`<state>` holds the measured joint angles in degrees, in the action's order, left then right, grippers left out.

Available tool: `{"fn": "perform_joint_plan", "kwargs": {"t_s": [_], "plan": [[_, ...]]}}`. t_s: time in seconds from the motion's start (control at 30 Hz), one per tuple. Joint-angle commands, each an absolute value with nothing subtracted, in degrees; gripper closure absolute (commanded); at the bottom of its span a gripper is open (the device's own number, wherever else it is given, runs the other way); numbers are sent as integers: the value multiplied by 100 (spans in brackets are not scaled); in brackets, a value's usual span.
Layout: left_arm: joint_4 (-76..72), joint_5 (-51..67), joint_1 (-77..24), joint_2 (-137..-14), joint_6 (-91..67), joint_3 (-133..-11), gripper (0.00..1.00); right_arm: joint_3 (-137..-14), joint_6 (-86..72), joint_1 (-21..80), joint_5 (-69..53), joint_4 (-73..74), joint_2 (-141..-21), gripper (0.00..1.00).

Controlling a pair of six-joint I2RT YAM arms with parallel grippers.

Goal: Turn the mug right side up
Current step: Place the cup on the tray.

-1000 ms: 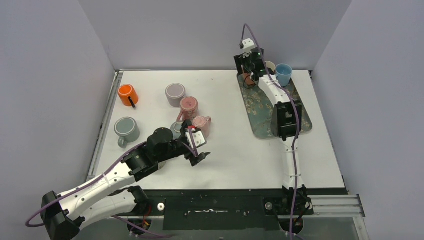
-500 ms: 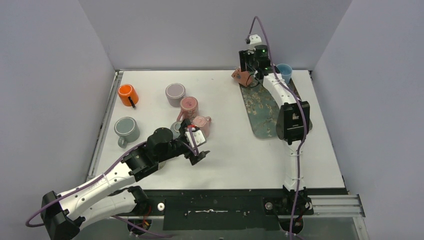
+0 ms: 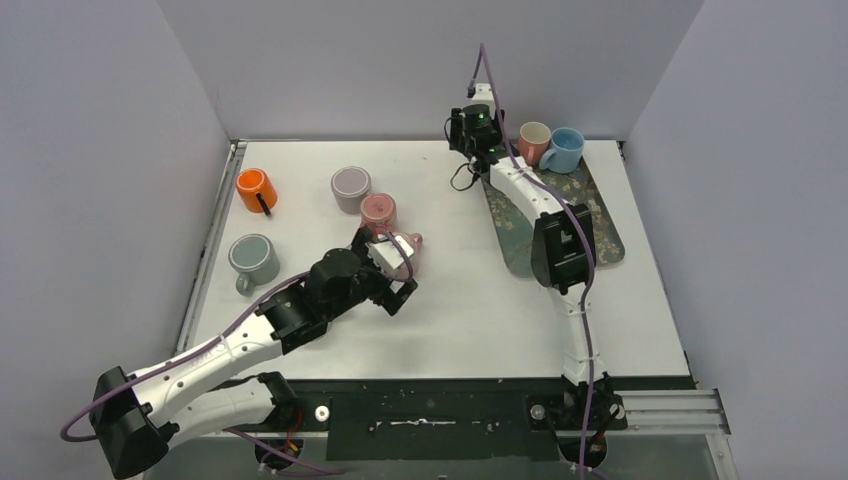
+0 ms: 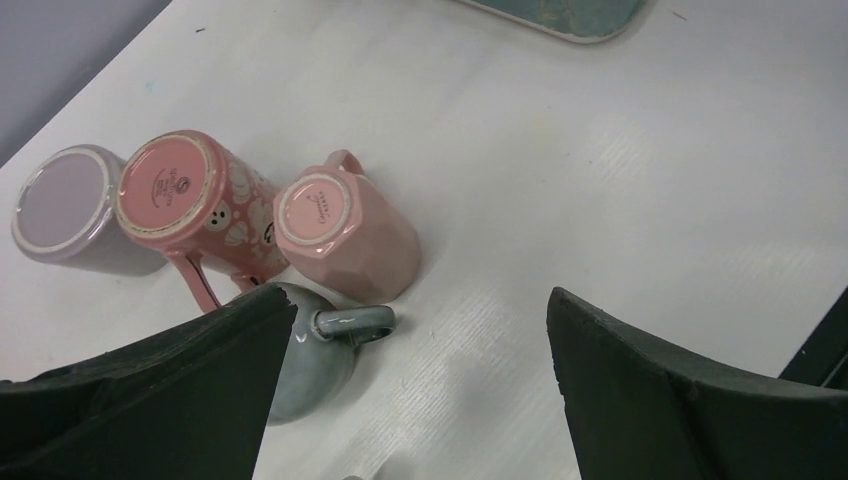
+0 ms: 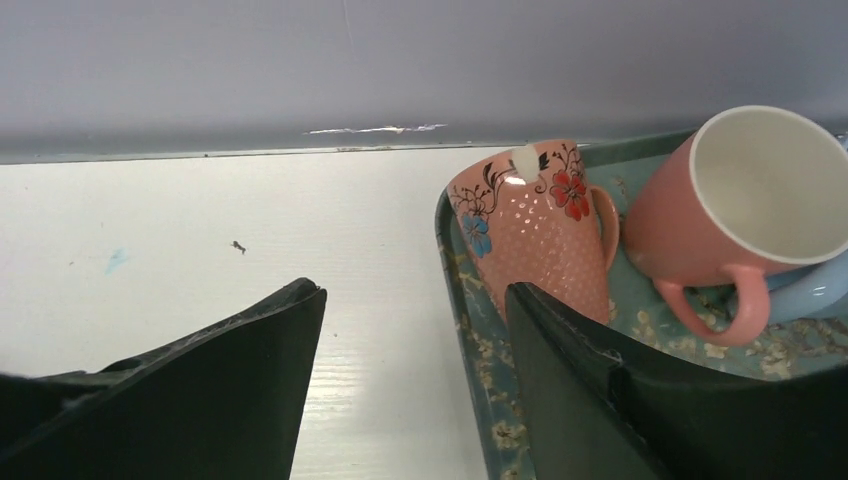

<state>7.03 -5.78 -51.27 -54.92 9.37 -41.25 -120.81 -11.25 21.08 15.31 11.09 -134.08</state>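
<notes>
While the pink mug [image 4: 345, 235] stands base-up, axis vertical, just ahead of my left claw [image 4: 417, 298], that arm is nearer. Its jaws are wide apart and empty. My right claw [image 5: 415, 290], also apart, is well off.

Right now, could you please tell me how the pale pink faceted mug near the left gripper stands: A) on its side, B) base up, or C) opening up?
B: the pale pink faceted mug shows its stamped base facing up in the left wrist view.
</notes>
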Motion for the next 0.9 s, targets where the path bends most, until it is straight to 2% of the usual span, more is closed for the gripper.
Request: {"fn": "perform_joint_plan", "kwargs": {"t_s": [0.0,0.17,0.5,0.87], "plan": [[715,-1326,-5028,-5611,252,-4734,3,-11880,-1526,2132,2390,675,-13545,32],[1281,-1151,-4820,-5948,-232,-5310,4,-11525,-735,2049,1554,339,-13504,29],[1408,-766,-4508,-6003,-666,-5327,7,-11278,573,1766,1144,61,-13575,18],[1776,-154,-3946,-6468,-1213,-5704,13,-11875,1221,1549,832,194,-14260,13]]}}
